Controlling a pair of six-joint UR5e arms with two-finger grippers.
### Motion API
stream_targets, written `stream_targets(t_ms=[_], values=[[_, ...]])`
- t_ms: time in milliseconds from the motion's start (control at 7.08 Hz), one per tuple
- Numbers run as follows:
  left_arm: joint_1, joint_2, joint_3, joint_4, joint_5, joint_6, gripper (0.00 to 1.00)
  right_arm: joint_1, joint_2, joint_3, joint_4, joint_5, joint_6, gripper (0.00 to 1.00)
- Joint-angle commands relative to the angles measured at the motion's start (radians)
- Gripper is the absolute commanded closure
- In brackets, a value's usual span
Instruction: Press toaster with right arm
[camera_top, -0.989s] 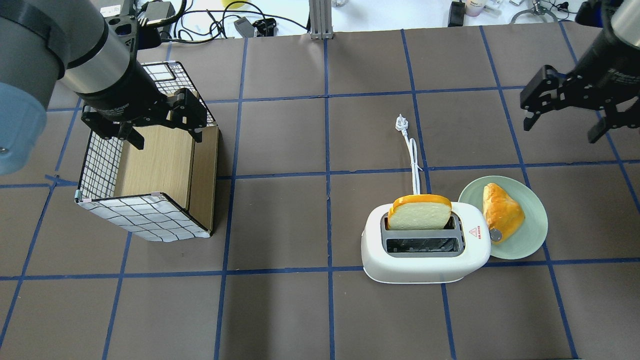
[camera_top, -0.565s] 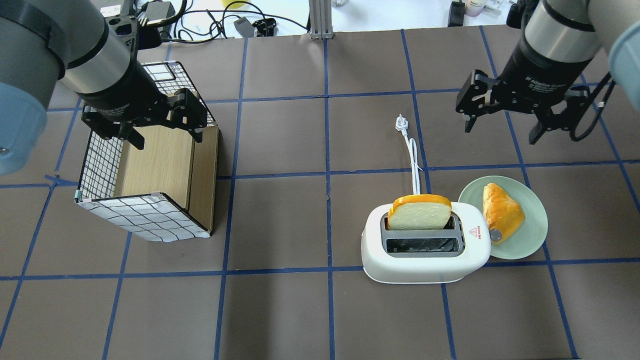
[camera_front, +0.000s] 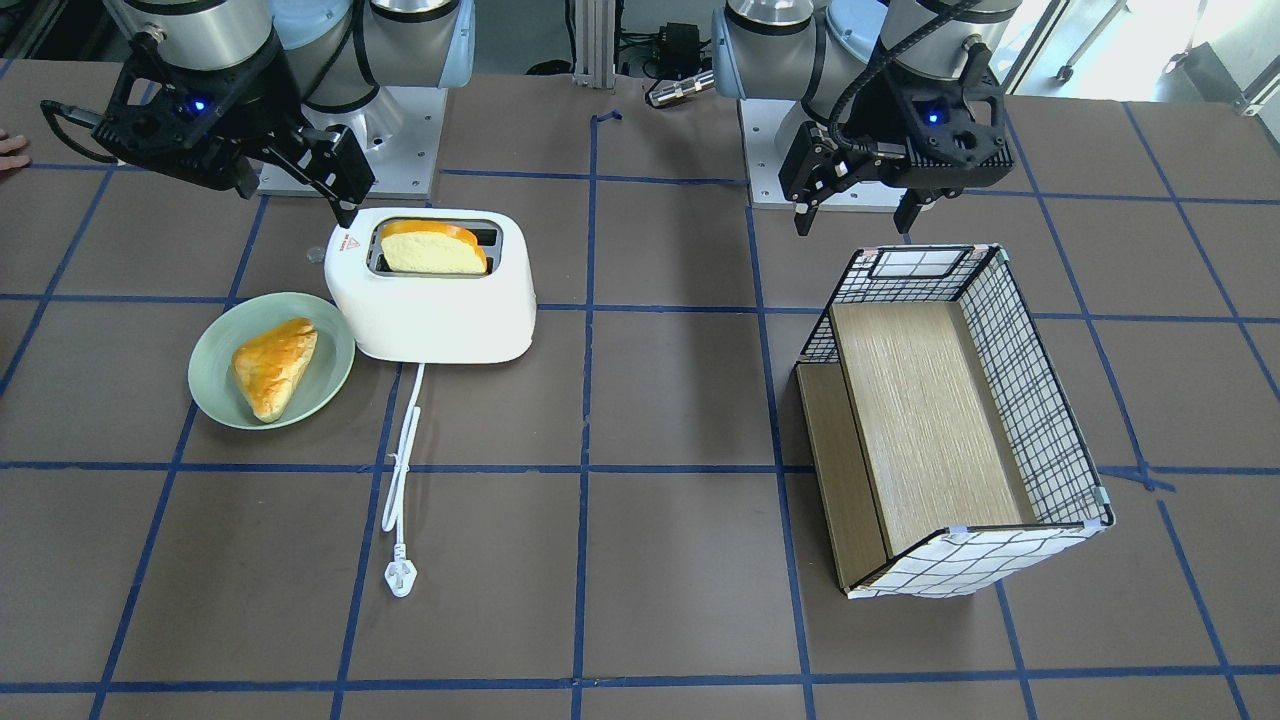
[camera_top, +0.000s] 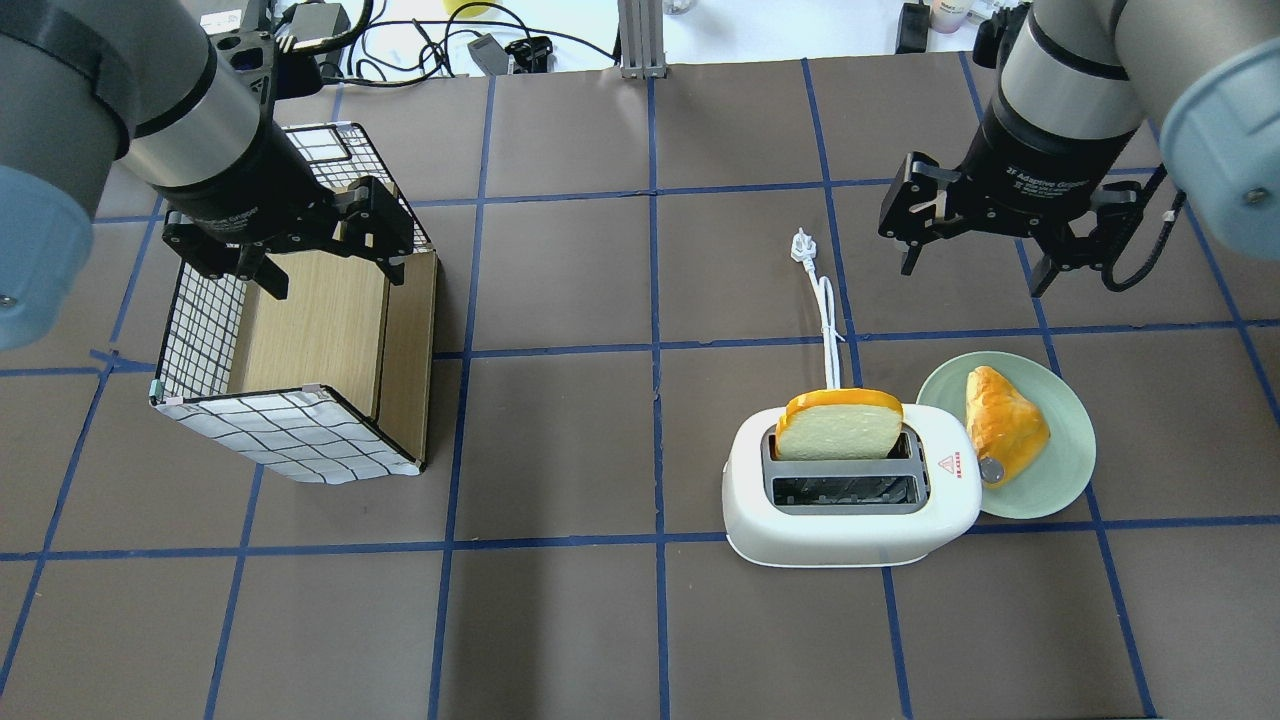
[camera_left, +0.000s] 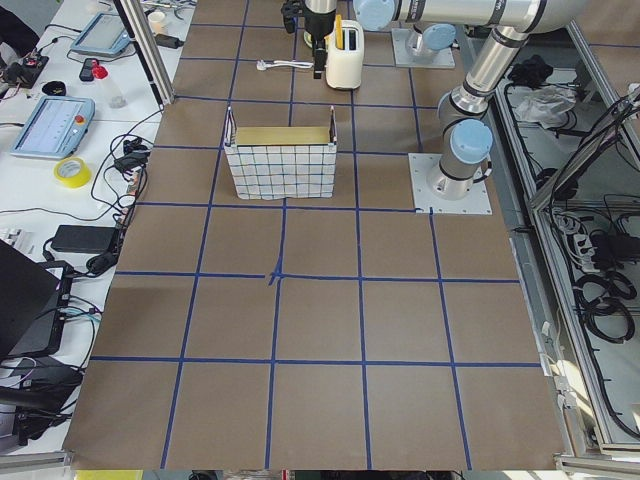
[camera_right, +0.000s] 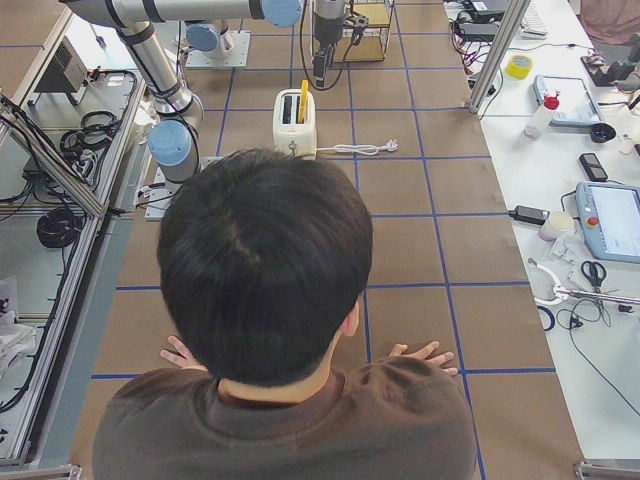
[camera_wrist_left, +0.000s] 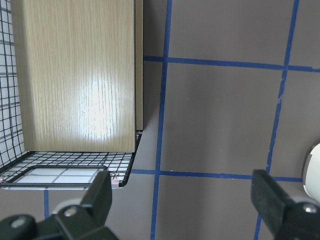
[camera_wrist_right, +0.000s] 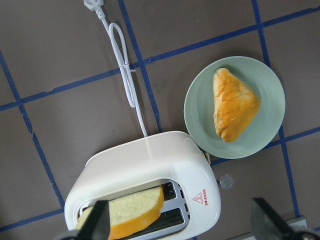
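The white two-slot toaster (camera_top: 845, 535) stands right of centre with a bread slice (camera_top: 838, 432) upright in its far slot; its red triangle mark (camera_top: 948, 464) is on top at the right end. It also shows in the front view (camera_front: 430, 325) and the right wrist view (camera_wrist_right: 145, 167). My right gripper (camera_top: 972, 272) hangs open and empty high above the toaster and the plate, touching nothing. My left gripper (camera_top: 335, 280) is open and empty over the wire basket.
A green plate (camera_top: 1062, 480) with a pastry (camera_top: 1005, 425) touches the toaster's right end. The white cord and plug (camera_top: 802, 245) run away from the toaster's far side. A wire basket with a wooden liner (camera_top: 300, 340) stands at the left.
My right arm has swung in from the right edge leftward, and its gripper now hangs high above the plate and toaster. The left arm, toaster and plate have not moved.
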Motion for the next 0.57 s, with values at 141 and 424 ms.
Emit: stream_targets(t_ms=[141, 424], values=[[0.000, 0.000, 0.000, 0.000, -0.001, 0.000, 0.00, 0.001, 0.001, 0.002, 0.000, -0.002, -0.003, 0.00], [0.000, 0.000, 0.000, 0.000, -0.001, 0.000, 0.00, 0.001, 0.000, 0.002, 0.000, -0.002, -0.005, 0.00]])
